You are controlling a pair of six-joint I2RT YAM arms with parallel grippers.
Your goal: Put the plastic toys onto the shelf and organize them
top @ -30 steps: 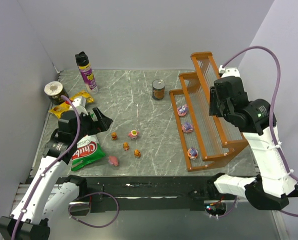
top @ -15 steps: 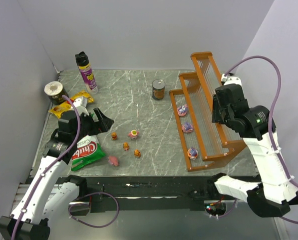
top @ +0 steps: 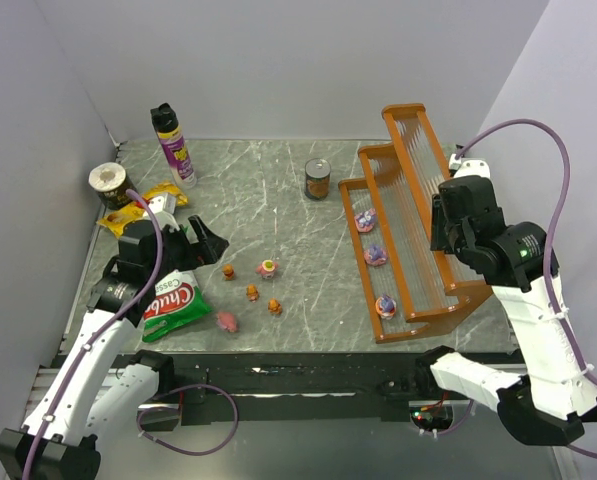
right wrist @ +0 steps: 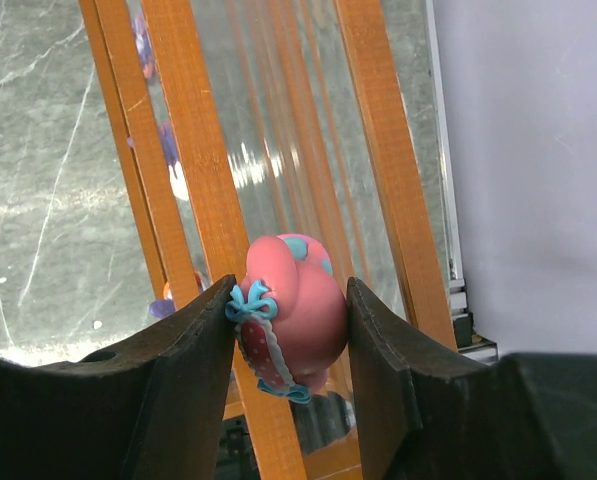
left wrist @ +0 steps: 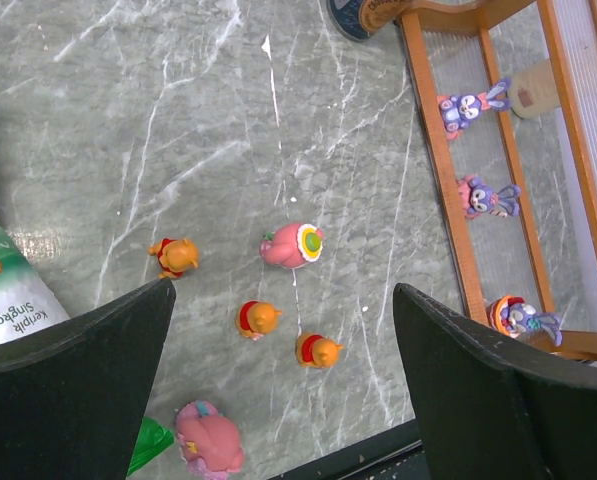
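The orange-brown stepped shelf (top: 361, 262) stands at the right with three purple toys on its lowest tier (top: 376, 255). My right gripper (right wrist: 288, 300) is shut on a pink toy with a blue bow (right wrist: 296, 312) and hovers over the shelf's ribbed middle tiers (right wrist: 278, 150). From above, the right gripper (top: 448, 235) hides that toy. Five plastic toys lie on the table: three orange ones (left wrist: 259, 318), a pink one with a round disc (left wrist: 292, 245) and a pink one (left wrist: 209, 440). My left gripper (left wrist: 283, 292) hangs open above them, empty.
A tin can (top: 318, 179) stands just left of the shelf. A spray can (top: 174, 145), a brown tub (top: 108, 185), a yellow bag (top: 143, 203) and a green snack bag (top: 173, 305) crowd the left side. Walls close in left, back and right.
My right arm has drifted a little to the right and nearer over the shelf, still holding the pink toy. The left arm and the toys on the table have not moved.
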